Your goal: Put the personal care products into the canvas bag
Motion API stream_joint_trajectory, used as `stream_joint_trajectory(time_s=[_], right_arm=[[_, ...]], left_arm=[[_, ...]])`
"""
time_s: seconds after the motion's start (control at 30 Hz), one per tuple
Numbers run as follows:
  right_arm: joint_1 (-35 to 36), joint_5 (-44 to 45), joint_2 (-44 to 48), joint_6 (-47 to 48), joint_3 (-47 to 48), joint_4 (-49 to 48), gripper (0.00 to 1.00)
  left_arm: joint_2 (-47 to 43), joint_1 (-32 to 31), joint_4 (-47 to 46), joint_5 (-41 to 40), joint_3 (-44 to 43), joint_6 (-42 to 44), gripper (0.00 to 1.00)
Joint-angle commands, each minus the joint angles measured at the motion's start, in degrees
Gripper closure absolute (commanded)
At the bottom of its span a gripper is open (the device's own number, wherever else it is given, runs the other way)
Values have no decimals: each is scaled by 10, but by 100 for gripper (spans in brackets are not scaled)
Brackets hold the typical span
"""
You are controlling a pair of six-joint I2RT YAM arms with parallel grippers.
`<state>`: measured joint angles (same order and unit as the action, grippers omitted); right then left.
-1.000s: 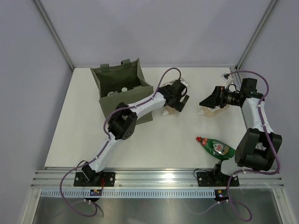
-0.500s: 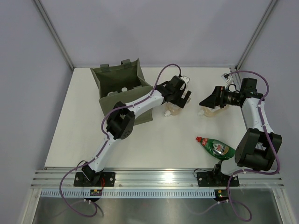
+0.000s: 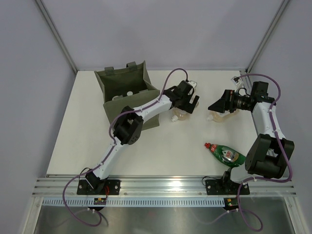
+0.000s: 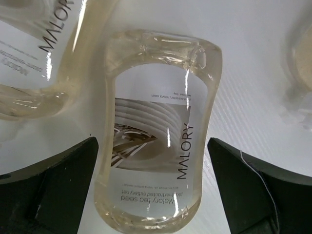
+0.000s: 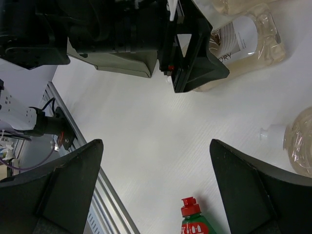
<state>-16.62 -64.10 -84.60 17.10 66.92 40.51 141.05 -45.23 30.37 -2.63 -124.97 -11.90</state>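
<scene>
The olive canvas bag (image 3: 127,92) stands at the back left, with white items showing inside. My left gripper (image 3: 187,104) is open just right of the bag. In the left wrist view my left gripper (image 4: 153,195) straddles a flat amber bottle (image 4: 156,141) lying on the table, with a gap on each side. A second amber bottle (image 4: 34,53) lies beside it. My right gripper (image 3: 217,107) is open and empty above a third amber bottle (image 3: 218,117), whose white cap (image 5: 270,132) shows in the right wrist view. A green red-capped bottle (image 3: 226,155) lies front right.
The white table (image 3: 161,146) ends at an aluminium rail (image 3: 165,185) in front. Grey walls and frame posts close off the back and sides. The left arm's links (image 3: 127,127) reach across the bag's front corner.
My left gripper has shifted slightly to the right over the amber bottle. The right arm and the other bottles have not moved.
</scene>
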Motion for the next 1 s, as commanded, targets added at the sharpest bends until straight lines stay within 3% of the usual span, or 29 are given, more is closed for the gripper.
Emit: stream_joint_trajectory(time_s=[0.0,0.23,0.3,0.43,0.47,0.53,0.77,0.97], right_arm=[[-3,-3,12,-7,10,-12,1],[-3,-7,15,-12,5,-16,1],[-3,-8,15,-14,5,-17,0],[-3,-7,21,-14,4,-18,1],[-3,-6,22,-15,3,-17,1],[-3,-6,24,-15,1,-18,0],[-3,2,40,-18,-7,-18,1],[-3,6,53,-37,-12,-27,0]], left_arm=[[30,-4,19,1,-31,-43,1],[34,-16,58,-45,-21,-55,3],[15,-18,49,-61,3,-51,12],[-28,-19,17,-62,34,-44,66],[-38,-19,12,-55,37,-41,86],[-72,-19,-5,-47,53,-38,99],[-193,-23,-51,62,122,-30,100],[-295,-28,-95,98,209,-37,100]])
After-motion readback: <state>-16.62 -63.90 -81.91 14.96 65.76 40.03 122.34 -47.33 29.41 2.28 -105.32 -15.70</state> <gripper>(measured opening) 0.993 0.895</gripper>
